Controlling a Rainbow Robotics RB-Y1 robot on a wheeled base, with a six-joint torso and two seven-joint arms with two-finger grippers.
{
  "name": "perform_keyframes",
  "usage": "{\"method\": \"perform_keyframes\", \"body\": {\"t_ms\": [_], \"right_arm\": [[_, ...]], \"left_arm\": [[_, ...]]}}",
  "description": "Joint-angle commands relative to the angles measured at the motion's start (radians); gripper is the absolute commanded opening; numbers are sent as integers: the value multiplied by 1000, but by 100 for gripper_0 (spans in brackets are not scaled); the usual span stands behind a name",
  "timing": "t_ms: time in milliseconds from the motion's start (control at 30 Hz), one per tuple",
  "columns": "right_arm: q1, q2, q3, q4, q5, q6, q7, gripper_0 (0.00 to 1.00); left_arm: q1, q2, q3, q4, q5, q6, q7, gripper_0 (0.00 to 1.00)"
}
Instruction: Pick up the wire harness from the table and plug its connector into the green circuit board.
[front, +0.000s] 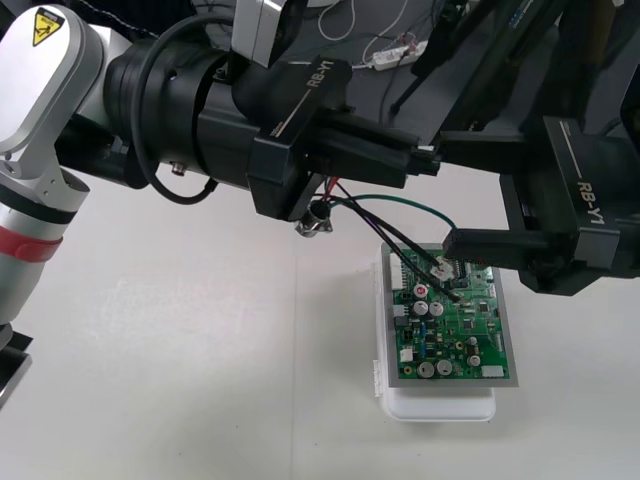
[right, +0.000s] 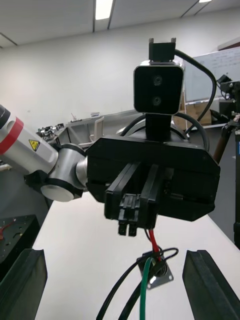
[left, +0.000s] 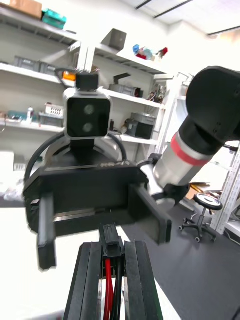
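Pressed together, the jaws of the left gripper (left: 112, 260) pinch the wire harness's small black plug (left: 111, 239), whose top stands up between the fingertips; red and black wires run down the narrow gap between the fingers. The jaws of the right gripper (front: 445, 195) are spread wide and hold nothing. In the front view the left arm reaches in over the table (front: 180, 380) and the right gripper faces it from the other side, one of its black fingers (front: 490, 245) above the far end of the green circuit board (front: 455, 325), which sits on its white base (front: 440, 405).

The harness is off the table. Its round metal socket (front: 314, 222) with the flange dangles just under the left gripper. The green wire (front: 400, 205) and black wires (front: 405, 240) loop out from there toward the board's far end. Whether they touch the board cannot be told.
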Motion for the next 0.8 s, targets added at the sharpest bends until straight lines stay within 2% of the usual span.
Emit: {"method": "perform_keyframes", "body": {"t_ms": [33, 133, 167, 200, 233, 533, 800], "right_arm": [[18, -103, 6, -18, 24, -37, 26, 79], [18, -155, 6, -18, 41, -57, 31, 80], [18, -175, 6, -18, 44, -57, 34, 86], [18, -195, 6, -18, 44, -57, 34, 99], [18, -215, 6, -18, 44, -57, 34, 100], [19, -367, 23, -19, 90, -95, 45, 100], [19, -489, 24, -50, 216, -155, 54, 100]], "left_arm": [[45, 65, 36, -31, -10, 10, -36, 0], [78, 79, 51, -31, -15, 11, -39, 0], [91, 83, 62, -31, -27, 10, -39, 0], [103, 85, 74, -31, -44, 10, -41, 0], [118, 85, 91, -31, -67, 10, -42, 0], [233, 85, 182, -31, -163, 10, -50, 0], [362, 83, 254, -31, -167, 11, -67, 0]]}}
